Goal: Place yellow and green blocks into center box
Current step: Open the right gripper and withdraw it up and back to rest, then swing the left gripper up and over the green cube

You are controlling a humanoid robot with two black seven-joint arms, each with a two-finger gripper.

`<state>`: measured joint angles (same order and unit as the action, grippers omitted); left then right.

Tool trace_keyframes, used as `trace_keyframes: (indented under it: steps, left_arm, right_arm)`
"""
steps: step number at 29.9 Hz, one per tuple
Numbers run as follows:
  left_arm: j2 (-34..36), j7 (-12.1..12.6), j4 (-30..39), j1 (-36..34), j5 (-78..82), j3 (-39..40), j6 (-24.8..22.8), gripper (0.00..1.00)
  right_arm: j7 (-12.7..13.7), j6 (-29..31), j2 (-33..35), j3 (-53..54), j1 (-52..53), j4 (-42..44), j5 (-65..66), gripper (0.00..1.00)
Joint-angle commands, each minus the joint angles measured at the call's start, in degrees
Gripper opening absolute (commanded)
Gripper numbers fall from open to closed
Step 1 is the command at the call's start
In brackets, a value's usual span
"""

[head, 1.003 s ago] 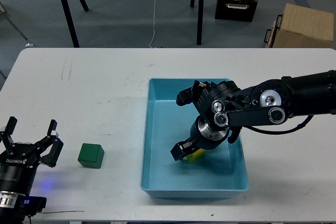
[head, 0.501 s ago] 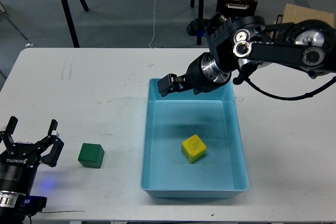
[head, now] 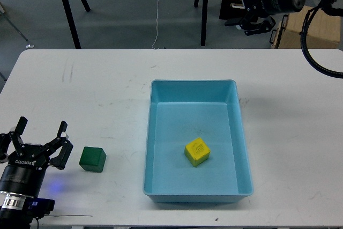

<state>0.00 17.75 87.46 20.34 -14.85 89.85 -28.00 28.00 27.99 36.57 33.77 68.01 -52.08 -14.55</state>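
Risk ahead: left hand, fingers spread, could nudge green block along white counter if approach off-centre. Block sits just right of hand, apart, left of blue box. Yellow block inside box. Right hand raised far off, state unclear.

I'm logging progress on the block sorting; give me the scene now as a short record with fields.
yellow block: inside blue box, lying free
green block: on white table, outside the box, to its left
left gripper: open, beside green block, not touching
right gripper: raised beyond the table's far edge, holding nothing
remaining: green block
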Motion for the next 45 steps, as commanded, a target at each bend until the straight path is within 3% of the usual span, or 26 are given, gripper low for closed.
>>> trace_keyframes:
  steps: [1,7,17,27,34,45]
  left_arm:
    - [0.0,0.0,-0.45,-0.3,-0.01,-0.02,0.0,1.0]
    - [0.0,0.0,-0.45,-0.3,-0.01,-0.02,0.0,1.0]
    - [0.0,0.0,-0.36,-0.48,-0.1,0.15,0.0,1.0]
    - [0.0,-0.09,-0.01,-0.39,-0.1,0.15,0.0,1.0]
    - [0.0,-0.17,0.08,-0.39,-0.18,0.15,0.0,1.0]
    - [0.0,-0.26,0.95,-2.14,-0.36,0.42,0.0,1.0]
  right_arm:
    - [-1.8,0.01,0.17,12.7,-9.54,1.55,-6.79,0.99]
    - [-6.82,0.01,1.31,23.51,-23.33,0.58,-19.27,1.0]
    - [-7.17,0.01,-0.18,38.81,-55.67,-16.1,-27.03,1.0]
    - [-7.0,0.01,-11.69,48.14,-80.03,-29.11,-26.85,1.0]
    - [-7.09,0.01,-16.26,50.34,-87.08,-31.59,-26.32,1.0]
    - [-7.09,0.01,-15.39,50.95,-87.08,-31.41,-26.24,1.0]
